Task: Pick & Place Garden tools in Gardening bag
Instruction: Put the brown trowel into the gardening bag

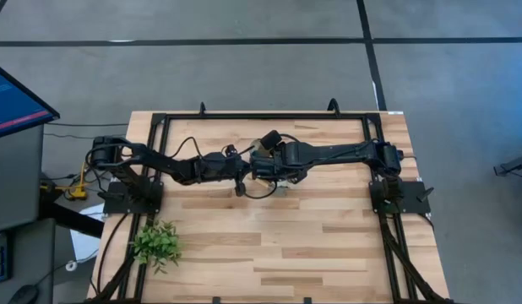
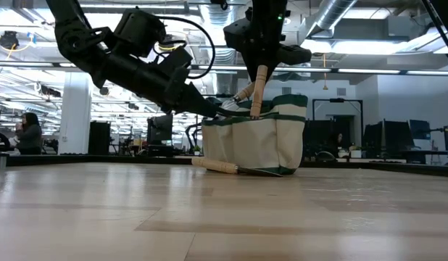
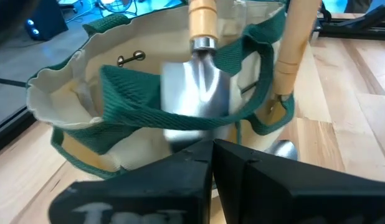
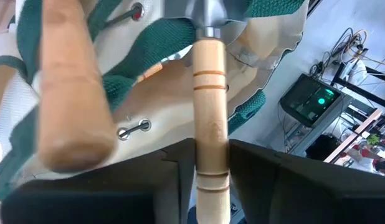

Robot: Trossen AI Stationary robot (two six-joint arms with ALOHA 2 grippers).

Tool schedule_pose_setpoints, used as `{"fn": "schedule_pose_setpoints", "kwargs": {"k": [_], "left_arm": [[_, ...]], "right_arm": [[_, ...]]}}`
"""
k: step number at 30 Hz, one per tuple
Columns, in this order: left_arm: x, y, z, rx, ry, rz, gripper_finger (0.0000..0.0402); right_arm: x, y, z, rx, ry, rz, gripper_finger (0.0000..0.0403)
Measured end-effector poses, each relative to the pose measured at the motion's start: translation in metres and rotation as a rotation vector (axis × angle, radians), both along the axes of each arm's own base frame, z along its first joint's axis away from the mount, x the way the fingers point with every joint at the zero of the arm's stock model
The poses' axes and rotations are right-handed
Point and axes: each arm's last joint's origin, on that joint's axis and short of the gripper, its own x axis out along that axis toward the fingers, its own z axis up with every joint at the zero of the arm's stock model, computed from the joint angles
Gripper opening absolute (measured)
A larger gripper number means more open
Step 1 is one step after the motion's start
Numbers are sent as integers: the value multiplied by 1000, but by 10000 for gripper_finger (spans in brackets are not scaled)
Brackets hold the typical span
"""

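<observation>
The beige gardening bag (image 2: 256,141) with green trim stands mid-table, mostly hidden under both arms in the high view (image 1: 282,187). My right gripper (image 4: 211,163) hangs over its mouth, shut on a trowel (image 3: 194,87) whose silver blade is inside the bag. My left gripper (image 3: 212,148) is at the bag's near-left rim (image 2: 213,110), shut at the green handle loop (image 3: 136,102). A second wooden handle (image 2: 259,90) stands upright at the bag's side. A third tool (image 2: 218,167) lies flat on the table against the bag's foot. My left gripper is shut on the lowest part of the bag's green handle loop (image 3: 180,119), coming level from the table's left. Its own fingers hide the place of contact. The bag stands on the table. My right gripper pinches the trowel's wooden handle (image 4: 210,134) between its two fingers, toward its free end. The fingers point down and lie along the handle. The trowel hangs blade down into the bag's mouth.
A leafy green plant (image 1: 157,243) stands near the table's front left. A monitor (image 1: 12,105) is off the table's left side. Bare wood lies in front of and to the right of the bag.
</observation>
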Motion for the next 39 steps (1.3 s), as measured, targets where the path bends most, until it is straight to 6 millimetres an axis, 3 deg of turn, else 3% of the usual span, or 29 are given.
{"fn": "schedule_pose_setpoints", "kwargs": {"k": [11, 23, 29, 33, 39], "left_arm": [[3, 8, -19, -50, 41, 47, 2], [4, 8, -19, -59, 20, 26, 2], [4, 7, -18, -66, 11, 16, 2], [7, 6, -14, -124, -26, -35, 2], [18, -2, -3, -136, -68, -115, 2]], "right_arm": [[0, 2, 0, 2, 5, 7, 68], [0, 1, 1, -62, 1, 1, 131], [-2, 1, 4, -78, -6, -2, 143], [-6, 0, 14, -76, -26, -4, 124], [-25, 0, 41, -46, -119, -58, 51]]}}
